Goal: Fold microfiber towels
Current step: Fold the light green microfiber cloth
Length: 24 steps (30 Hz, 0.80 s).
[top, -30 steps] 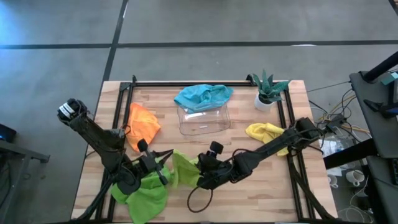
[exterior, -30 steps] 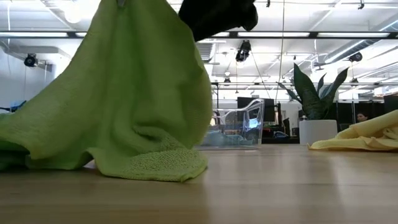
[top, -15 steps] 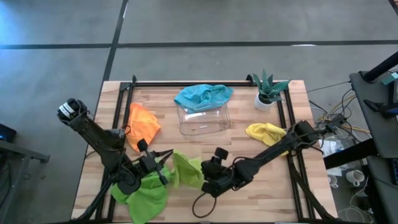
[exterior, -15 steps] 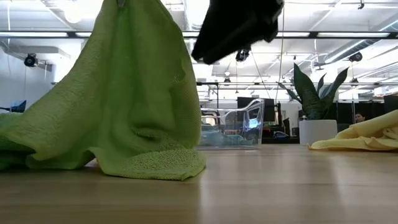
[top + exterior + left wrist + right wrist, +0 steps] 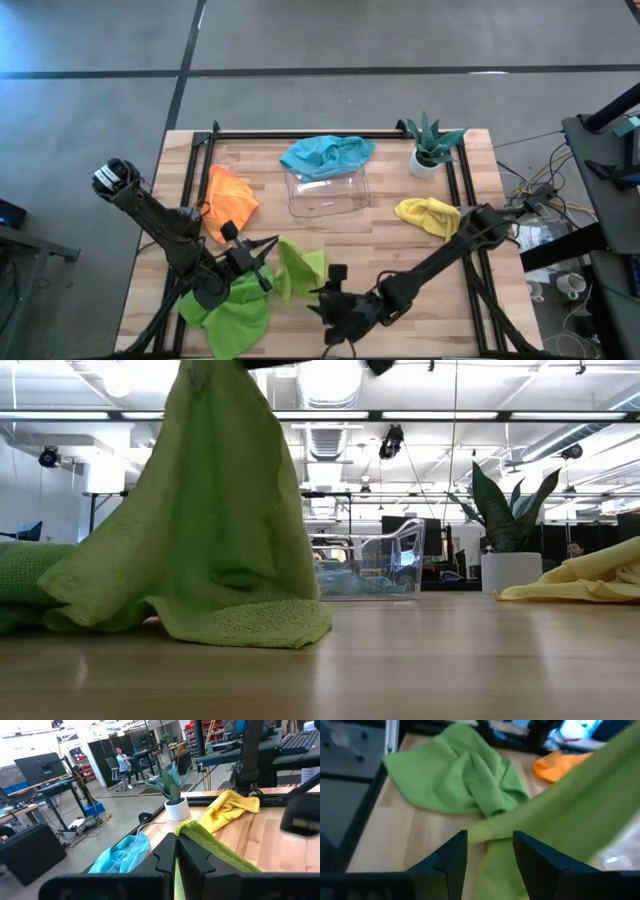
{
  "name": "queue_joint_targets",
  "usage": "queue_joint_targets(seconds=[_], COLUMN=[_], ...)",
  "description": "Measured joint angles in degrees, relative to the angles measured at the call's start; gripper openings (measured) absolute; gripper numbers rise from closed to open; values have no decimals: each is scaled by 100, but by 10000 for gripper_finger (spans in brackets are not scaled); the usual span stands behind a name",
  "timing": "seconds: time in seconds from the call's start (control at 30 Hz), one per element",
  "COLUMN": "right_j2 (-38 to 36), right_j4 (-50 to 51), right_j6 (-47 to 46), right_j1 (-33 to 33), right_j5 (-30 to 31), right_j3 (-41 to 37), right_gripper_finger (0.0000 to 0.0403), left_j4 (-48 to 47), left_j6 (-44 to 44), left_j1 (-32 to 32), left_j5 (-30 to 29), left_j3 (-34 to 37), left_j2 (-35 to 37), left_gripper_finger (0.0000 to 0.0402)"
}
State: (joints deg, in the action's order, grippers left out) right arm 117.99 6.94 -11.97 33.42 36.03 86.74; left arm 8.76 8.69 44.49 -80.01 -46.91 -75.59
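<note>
From above, the left gripper point(image 5: 262, 272) sits at the near left of the desk point(image 5: 400, 255), its fingers pinched on the edge of a lime green towel point(image 5: 298, 270) that rises in a peak. A second lime green towel point(image 5: 232, 312) lies crumpled under that arm at the desk's near edge. The right gripper point(image 5: 322, 303) hovers just beside the lifted towel, nearer the front edge, holding nothing. An orange towel point(image 5: 230, 198) lies at the left, a teal towel point(image 5: 326, 153) drapes over the far rim of a clear tray point(image 5: 330, 198), a yellow towel point(image 5: 428, 214) rests at the right, and a potted plant point(image 5: 432, 145) stands in the far right corner.

At desk height, the lifted green towel point(image 5: 215, 530) hangs like a tent, its lower hem resting on the wood; the tray point(image 5: 375, 565), plant point(image 5: 510, 525) and yellow towel point(image 5: 585, 580) sit beyond it.

From the left wrist, the dark fingers point(image 5: 195, 862) are closed together on the green towel's edge point(image 5: 210, 845).

From the right wrist, the two fingers point(image 5: 450, 857) stand apart, empty, with the green towel point(image 5: 570, 805) stretched past them and the other green one point(image 5: 460, 777) heaped behind.
</note>
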Motion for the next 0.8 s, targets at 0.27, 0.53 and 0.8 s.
queue_joint_targets(seconds=[0.27,0.53,0.8], right_j2=[291,283,-105], right_j4=[2041,4383,3323], right_j6=[-1451,-2461,-2892], right_j1=[-551,-567,-570], right_j5=[-32,-329,-197], right_j3=[-11,-110,-159], right_gripper_finger=[146,136,138], left_j4=[-5,-26,-23], left_j6=[159,455,452], left_j1=[2,-69,-68], left_j5=[0,0,1], left_j3=[111,337,345], left_j2=[42,39,42], left_gripper_finger=[0,0,0])
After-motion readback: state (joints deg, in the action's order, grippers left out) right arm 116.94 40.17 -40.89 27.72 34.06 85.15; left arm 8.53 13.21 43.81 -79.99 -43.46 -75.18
